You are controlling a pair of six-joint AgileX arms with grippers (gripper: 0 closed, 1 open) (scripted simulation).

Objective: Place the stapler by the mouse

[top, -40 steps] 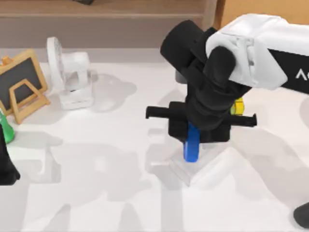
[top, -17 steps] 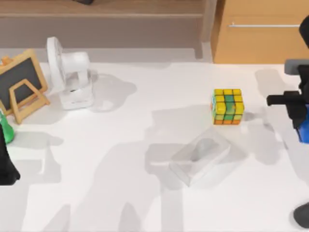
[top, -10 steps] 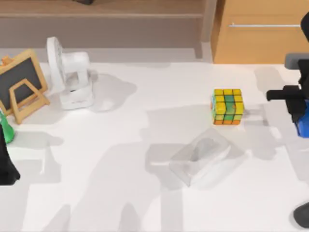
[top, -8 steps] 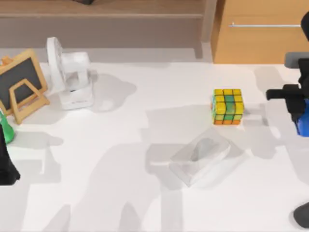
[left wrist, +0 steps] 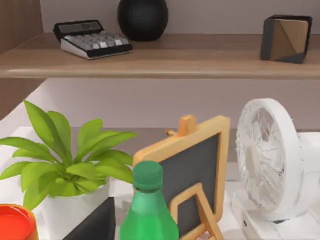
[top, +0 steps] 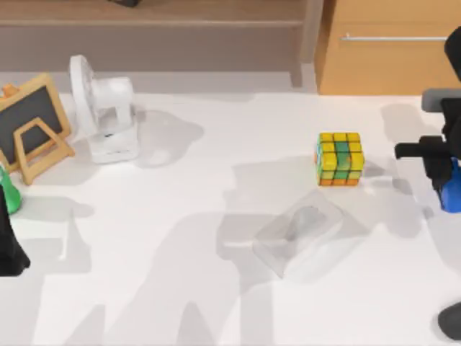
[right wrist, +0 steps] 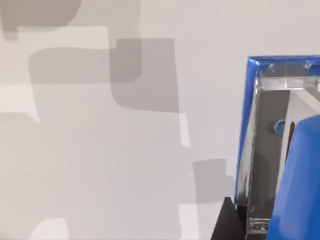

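At the right edge of the top view, the right claw (top: 448,169) is seen over the white desk (top: 180,274), clenched on the stapler (top: 451,190). The stapler is held off the desk surface, it seems, though its height cannot be judged well from above. Its blue body is seen protruding below the black claw parts, toward the near side of the desk. In the right wrist view, the stapler (right wrist: 280,150) is shown close up, with its blue frame and pale metal interior above the bare desk surface (right wrist: 100,150), which is crossed by grey shadows.

The puzzle cube (top: 339,158) is placed to the left of the right claw, apart from it. A clear, nearly transparent box (top: 301,232) is set nearer the front of the desk, below and left of the cube.

The left arm is parked at the left edge of the top view. From its wrist view, a green bottle (left wrist: 148,205), a small chalkboard easel (left wrist: 192,175), a white fan (left wrist: 265,160) and a leafy plant (left wrist: 65,160) are seen, with a shelf (left wrist: 165,57) behind them on which a calculator (left wrist: 92,39) is resting.
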